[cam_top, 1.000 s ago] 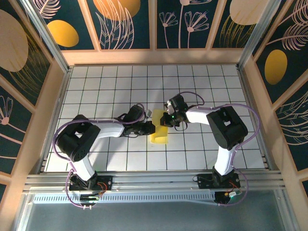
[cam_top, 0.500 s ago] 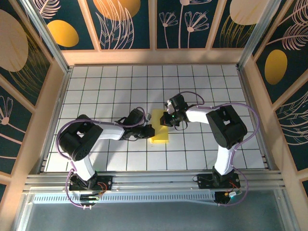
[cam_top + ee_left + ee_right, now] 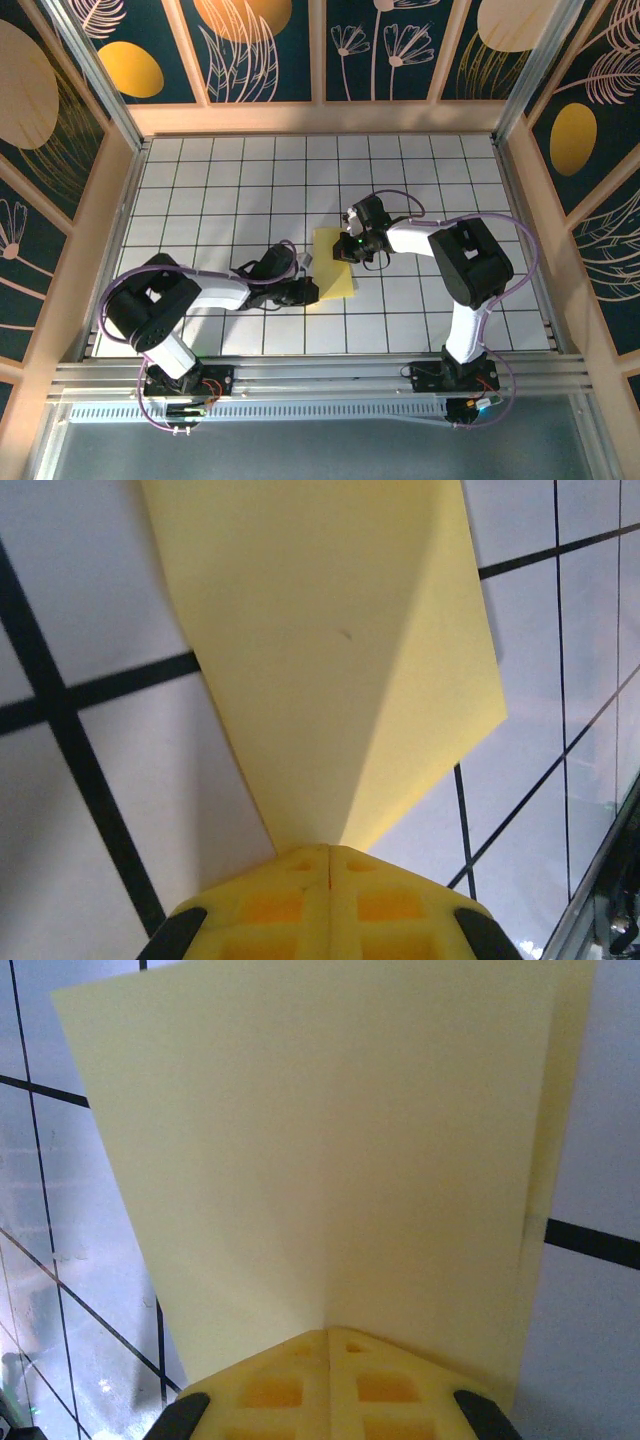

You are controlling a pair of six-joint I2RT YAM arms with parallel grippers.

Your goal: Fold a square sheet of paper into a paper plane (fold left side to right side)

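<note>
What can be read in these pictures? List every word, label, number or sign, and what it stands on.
No text can be read in any view.
square sheet of paper: plain yellow, no print.
wall panels: painted flowers and ovals, no lettering.
table: black grid lines, no numbers.
arm bases: any markings are too small to read.

Overhead camera looks down; wrist cameras skim paper (image 3: 338, 278).

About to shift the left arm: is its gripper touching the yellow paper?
Touching. The left wrist view shows the left gripper shut on the square sheet of paper, which enters the seam between its fingertips.
</note>
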